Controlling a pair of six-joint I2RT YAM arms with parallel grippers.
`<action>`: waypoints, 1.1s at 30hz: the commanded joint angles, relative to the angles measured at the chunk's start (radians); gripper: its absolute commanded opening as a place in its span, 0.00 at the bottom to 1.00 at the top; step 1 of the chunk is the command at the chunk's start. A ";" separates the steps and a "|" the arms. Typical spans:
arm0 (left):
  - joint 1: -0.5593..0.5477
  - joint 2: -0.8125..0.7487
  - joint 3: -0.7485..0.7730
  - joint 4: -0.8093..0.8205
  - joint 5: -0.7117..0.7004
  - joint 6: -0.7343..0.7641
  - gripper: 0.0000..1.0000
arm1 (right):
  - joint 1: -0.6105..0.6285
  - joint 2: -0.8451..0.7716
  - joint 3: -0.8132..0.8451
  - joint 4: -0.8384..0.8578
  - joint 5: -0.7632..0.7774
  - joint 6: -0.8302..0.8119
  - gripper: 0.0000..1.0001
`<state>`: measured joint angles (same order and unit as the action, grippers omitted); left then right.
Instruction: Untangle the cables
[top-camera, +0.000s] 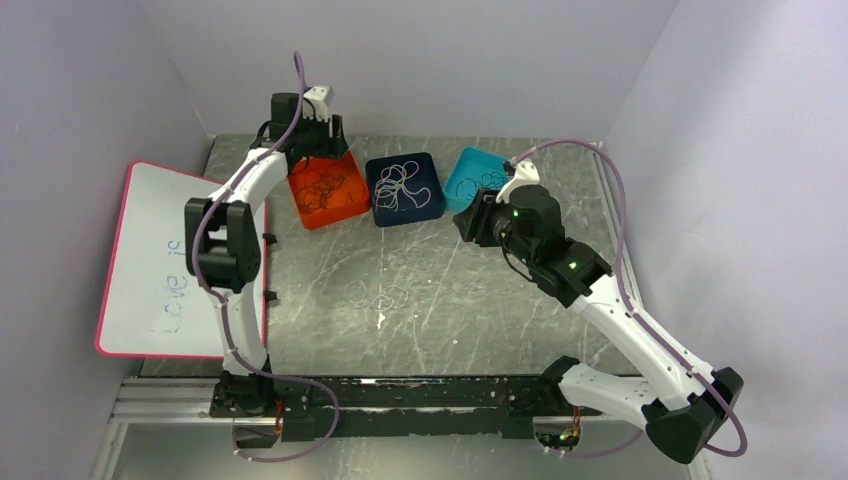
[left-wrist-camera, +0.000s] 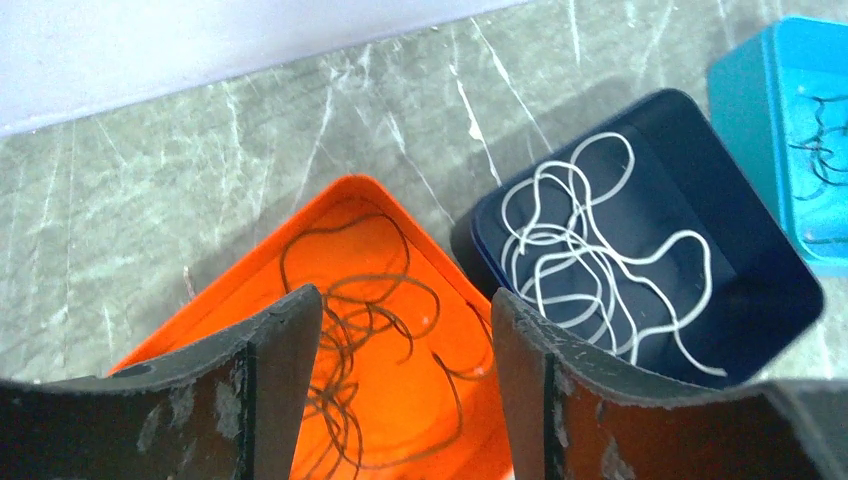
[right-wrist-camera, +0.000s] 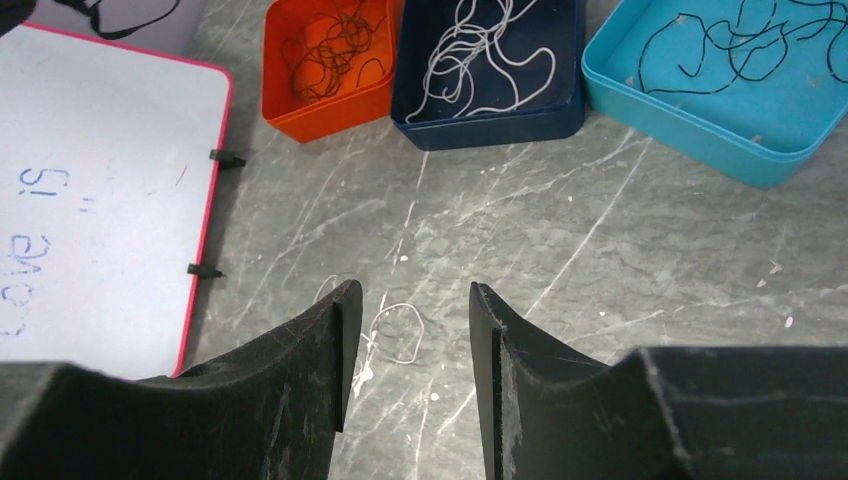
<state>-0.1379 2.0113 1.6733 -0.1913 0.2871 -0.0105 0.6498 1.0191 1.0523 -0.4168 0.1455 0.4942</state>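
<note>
Hanging over the orange tray (right-wrist-camera: 320, 120), the left gripper (left-wrist-camera: 405, 310) stood with its fingers apart above curly brownish-red cables (right-wrist-camera: 325, 50). Beside it, the square navy tray (right-wrist-camera: 490, 130) held looping white cables (right-wrist-camera: 470, 50), and the teal tray (right-wrist-camera: 690, 135) held thin black cables (right-wrist-camera: 740, 45). On the veined stone table (right-wrist-camera: 600, 230) a loose white cable (top-camera: 385, 297) lay below the right gripper (right-wrist-camera: 405, 300), likewise parted.

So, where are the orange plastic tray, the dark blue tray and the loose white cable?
orange plastic tray (right-wrist-camera: 320, 122): right wrist view, near wall.
dark blue tray (right-wrist-camera: 490, 132): right wrist view, near wall.
loose white cable (right-wrist-camera: 402, 305): right wrist view, loop top.
</note>
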 joint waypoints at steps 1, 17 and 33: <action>0.009 0.099 0.108 0.031 -0.025 0.028 0.66 | 0.002 -0.022 -0.013 -0.005 0.014 0.001 0.47; 0.009 0.239 0.110 0.076 -0.008 0.031 0.45 | 0.001 -0.035 -0.006 -0.047 0.034 -0.016 0.47; 0.008 0.184 -0.057 0.147 -0.012 0.018 0.41 | 0.002 -0.047 -0.017 -0.044 0.022 0.001 0.47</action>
<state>-0.1364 2.2387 1.6211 -0.0849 0.2737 0.0109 0.6498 0.9920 1.0412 -0.4557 0.1707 0.4904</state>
